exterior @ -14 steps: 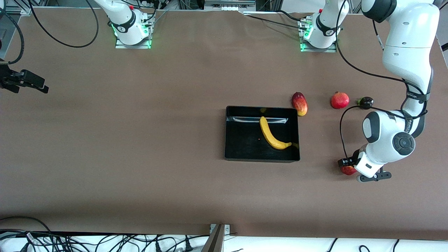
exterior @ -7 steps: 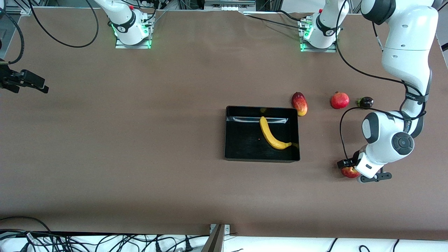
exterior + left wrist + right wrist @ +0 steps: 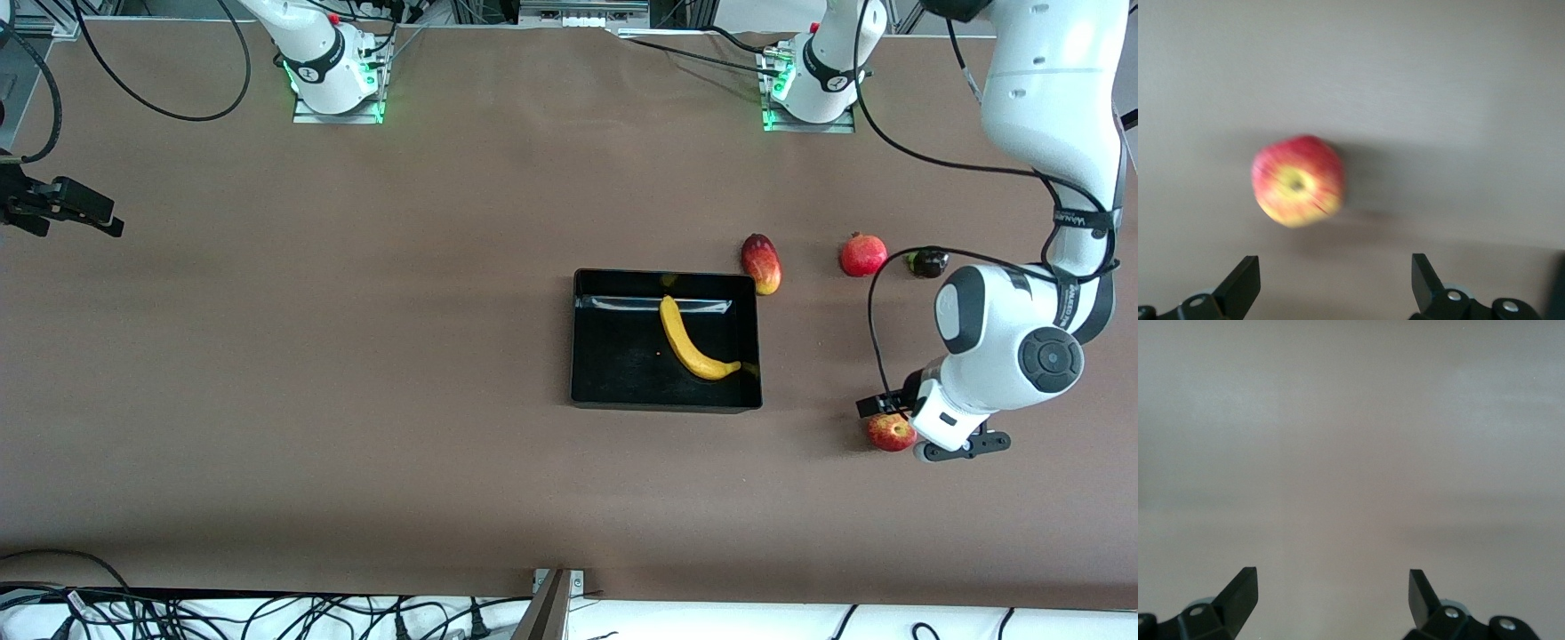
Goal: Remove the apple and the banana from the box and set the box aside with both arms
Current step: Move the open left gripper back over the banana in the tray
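1. Look first at the apple: it sits on the brown table toward the left arm's end, nearer to the front camera than the other loose fruits, and well apart from the box.
2. In the left wrist view the apple is small and round, red over most of its skin with yellowish streaks and a yellow patch around the stem dimple, which faces up.
3. Your left gripper hangs over the table just beside the apple with its jaws spread wide; both fingertips show with bare table between them, and the apple lies clear of them, untouched.
4. In the front view the left gripper is mostly hidden under the white wrist, right next to the apple.
5. The banana is long, curved and plain yellow. It lies inside the box, a shallow black rectangular tray with glossy inner walls, slanting toward the corner nearest the left arm's end.
6. The mango lies just outside the box's corner; the pomegranate and a small dark fruit lie farther toward the left arm's end.
7. Your right arm waits; the right gripper is wide apart over bare table, holding nothing, seen at the table's edge in the front view.
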